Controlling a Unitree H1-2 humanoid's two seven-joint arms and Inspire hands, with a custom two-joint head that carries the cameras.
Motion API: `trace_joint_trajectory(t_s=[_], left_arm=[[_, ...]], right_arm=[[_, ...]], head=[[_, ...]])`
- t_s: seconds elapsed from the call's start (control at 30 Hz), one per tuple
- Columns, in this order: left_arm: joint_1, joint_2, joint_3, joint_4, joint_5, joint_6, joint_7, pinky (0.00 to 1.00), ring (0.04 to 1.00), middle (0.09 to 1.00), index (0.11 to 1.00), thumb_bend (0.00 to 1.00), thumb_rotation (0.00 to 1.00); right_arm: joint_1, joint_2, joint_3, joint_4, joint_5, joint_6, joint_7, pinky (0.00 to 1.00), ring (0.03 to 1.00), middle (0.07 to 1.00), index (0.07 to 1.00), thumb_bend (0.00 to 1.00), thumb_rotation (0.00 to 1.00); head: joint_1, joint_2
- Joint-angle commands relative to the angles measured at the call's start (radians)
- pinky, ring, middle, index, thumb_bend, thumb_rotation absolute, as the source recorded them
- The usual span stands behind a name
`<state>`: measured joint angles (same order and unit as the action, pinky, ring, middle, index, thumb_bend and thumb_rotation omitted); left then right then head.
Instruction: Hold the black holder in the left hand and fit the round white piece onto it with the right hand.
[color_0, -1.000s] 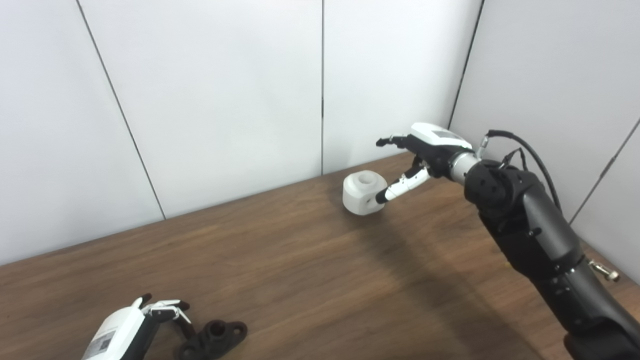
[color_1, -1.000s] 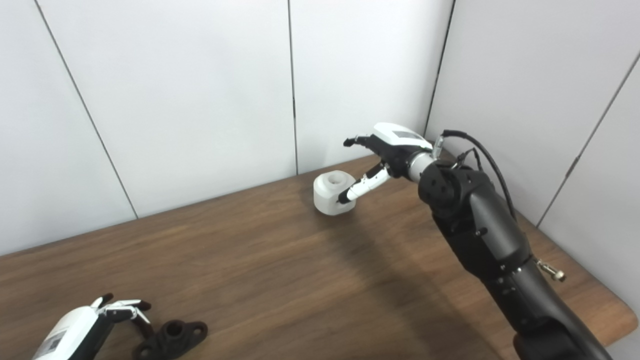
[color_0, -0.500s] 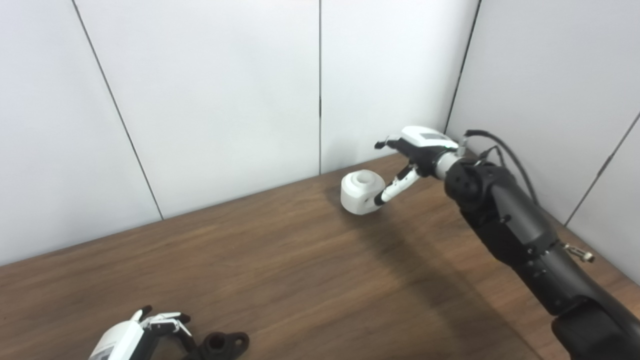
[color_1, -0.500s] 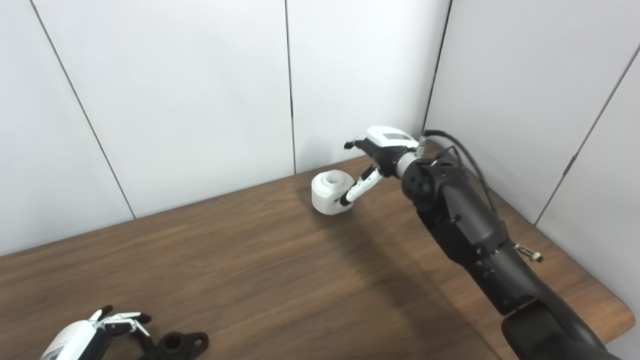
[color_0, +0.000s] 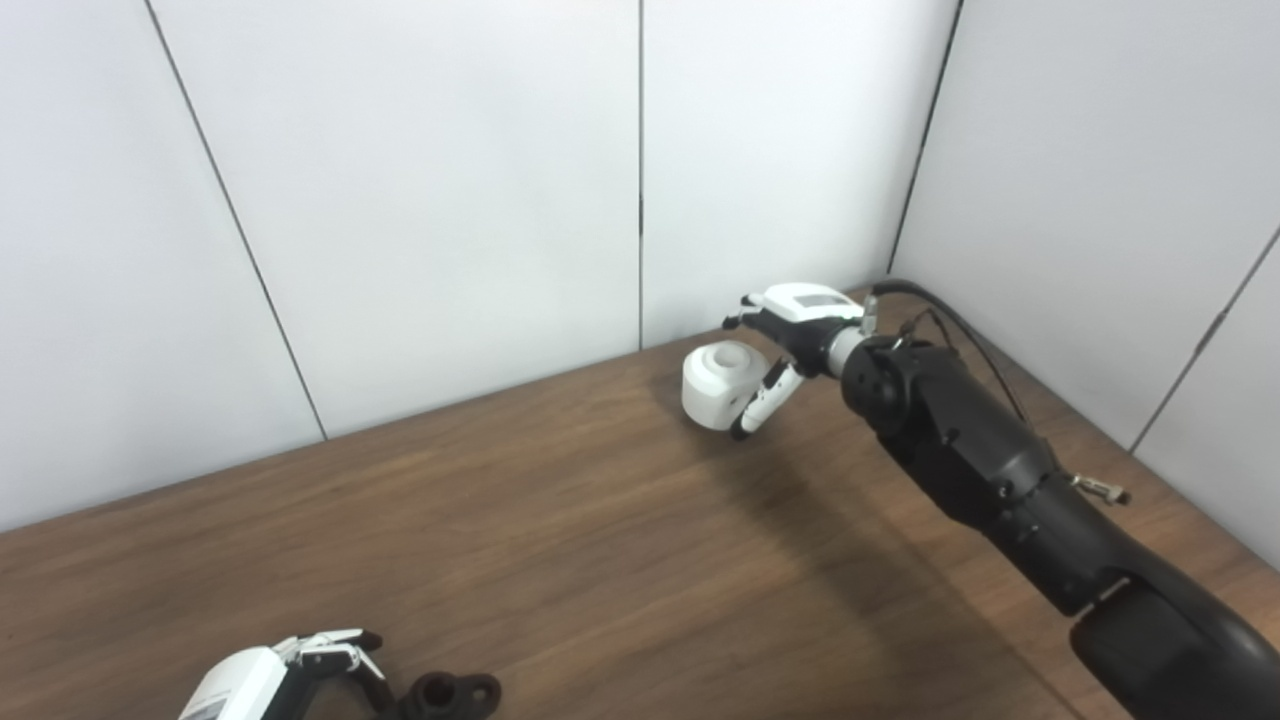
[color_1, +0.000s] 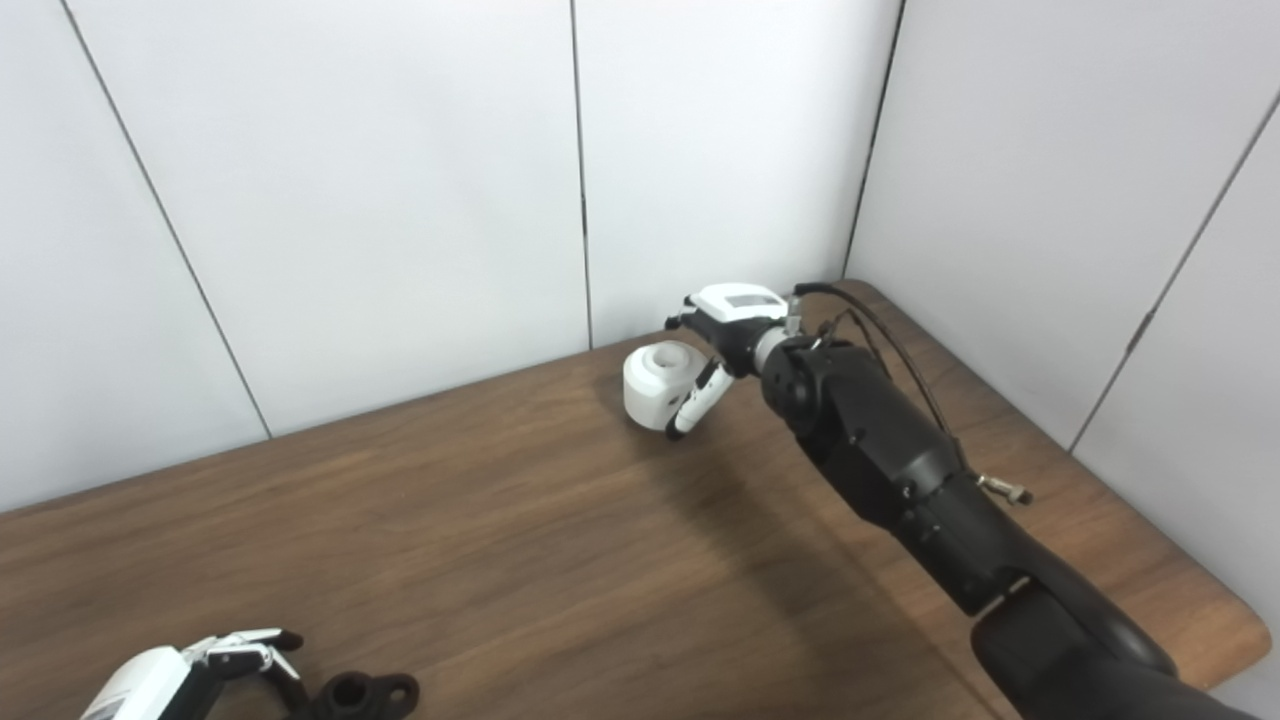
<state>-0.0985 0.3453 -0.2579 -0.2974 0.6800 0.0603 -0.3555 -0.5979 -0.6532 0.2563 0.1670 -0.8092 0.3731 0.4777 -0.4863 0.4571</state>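
Note:
The round white piece (color_0: 712, 388) stands on the wooden table (color_0: 560, 540) near the back wall, its hole facing up. My right hand (color_0: 790, 335) is open around its right side: the thumb lies down along the piece's front right face and the fingers (color_1: 690, 318) reach over behind its top. The black holder (color_1: 365, 692) lies flat at the bottom left edge, partly cut off by the picture. My left hand (color_1: 190, 672) sits just left of the holder, open with curled fingers; whether it touches the holder I cannot tell.
White wall panels (color_0: 450, 200) close off the table at the back and right. The table's rounded right corner (color_1: 1245, 630) shows at lower right. A cable (color_0: 960, 325) loops off my right wrist.
My right hand has dropped lower and closed in on the white piece, its thumb swinging down along the side. My left hand has slipped a little toward the bottom edge.

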Motion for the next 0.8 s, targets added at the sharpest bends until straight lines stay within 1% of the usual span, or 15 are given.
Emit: trace_joint_trajectory(t_s=[0.0,0.1,0.23,0.37,0.47,0.57,0.67,0.77], left_arm=[[-0.010,0.011,0.012,-0.033,0.005,-0.007,0.016,0.92,0.835,0.803,0.483,0.51,0.04],[-0.005,0.012,0.013,-0.036,0.008,-0.009,0.017,0.92,0.833,0.802,0.483,0.51,0.04],[0.006,0.015,0.017,-0.039,0.001,-0.021,0.023,0.95,0.831,0.801,0.483,0.51,0.04],[0.016,0.014,0.019,-0.054,0.006,-0.017,0.017,0.93,0.832,0.803,0.483,0.51,0.04],[0.021,0.015,0.020,-0.060,-0.001,-0.017,0.013,0.97,0.839,0.808,0.483,0.51,0.04],[0.028,0.017,0.022,-0.070,-0.003,-0.013,0.007,1.00,0.845,0.812,0.483,0.51,0.04],[0.032,0.018,0.023,-0.074,-0.003,-0.016,0.007,1.00,0.845,0.812,0.483,0.51,0.04],[0.035,0.021,0.024,-0.080,-0.003,-0.016,0.001,1.00,0.845,0.813,0.483,0.51,0.04]], right_arm=[[-0.064,-0.019,0.000,-0.013,-0.010,-0.032,-0.027,0.93,0.982,1.000,0.888,1.00,0.37],[-0.072,-0.018,0.016,-0.012,-0.015,-0.039,-0.024,0.94,0.979,1.000,0.887,1.00,0.38],[-0.089,-0.021,0.038,-0.011,-0.030,-0.047,-0.015,0.94,0.977,1.000,0.881,1.00,0.37],[-0.110,-0.025,0.053,-0.003,-0.039,-0.058,-0.017,0.94,0.974,1.000,0.878,1.00,0.36],[-0.126,-0.024,0.062,0.009,-0.048,-0.065,-0.017,0.94,0.968,1.000,0.879,1.00,0.36],[-0.135,-0.023,0.063,0.009,-0.052,-0.069,-0.014,0.93,0.965,1.000,0.881,1.00,0.37],[-0.137,-0.026,0.057,0.008,-0.051,-0.083,-0.023,0.92,0.957,1.000,0.874,1.00,0.37],[-0.142,-0.032,0.055,0.000,-0.059,-0.078,-0.016,0.94,0.963,1.000,0.876,1.00,0.36]], head=[[-0.001,-0.001],[-0.004,0.000],[-0.004,0.000],[-0.002,0.005],[-0.002,0.005],[-0.005,0.010],[-0.005,0.010],[-0.011,0.013]])
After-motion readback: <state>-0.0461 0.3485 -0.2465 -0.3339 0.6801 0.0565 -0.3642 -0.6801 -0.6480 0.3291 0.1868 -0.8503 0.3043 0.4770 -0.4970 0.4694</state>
